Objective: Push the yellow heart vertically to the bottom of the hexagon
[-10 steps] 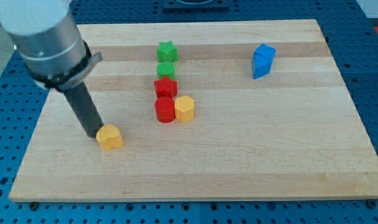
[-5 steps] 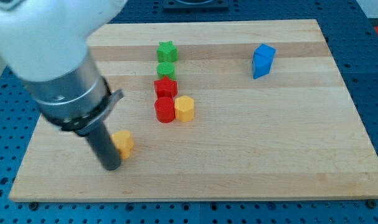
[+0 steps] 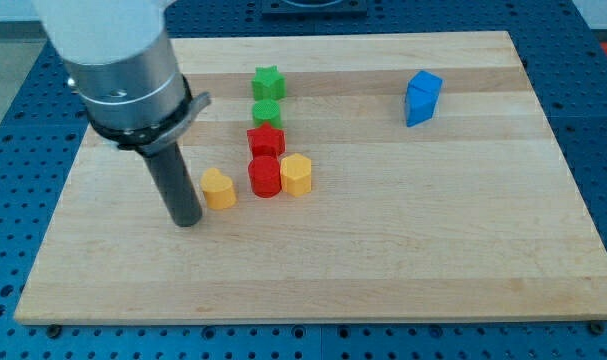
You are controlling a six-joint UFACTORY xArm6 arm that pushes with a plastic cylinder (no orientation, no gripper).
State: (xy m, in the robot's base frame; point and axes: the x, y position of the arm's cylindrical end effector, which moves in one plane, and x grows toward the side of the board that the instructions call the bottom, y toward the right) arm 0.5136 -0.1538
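1. Tabletop (image 3: 433, 260) of pale wood fills most of the frame, lying on a blue perforated base (image 3: 603, 150).
2. Rod of the arm comes down from the upper left of the frame, a grey cylinder above and a dark shaft below; my tip (image 3: 188, 222) rests on the wood left of centre.
3. No claw is fitted to this arm, so no opening or hold shows; only the bare rod end meets the board.
4. Just to the right of the tip, and slightly higher in the frame, sits the yellow heart (image 3: 219, 188); whether the two touch, I cannot tell.
5. Right of the heart, near it but apart, stands the red cylinder-like block (image 3: 265, 176), and the yellow hexagon (image 3: 296, 174) touches that block's right side.
6. So the heart lies to the left of the hexagon, at about the same height in the frame, with the red block between them.
7. Above the red block a column runs toward the top of the frame: a red star (image 3: 266, 139), a green round block (image 3: 267, 112), then a green star (image 3: 268, 81).
8. Far off at the upper right stand two blue blocks (image 3: 422, 97), touching each other, well apart from the rest.
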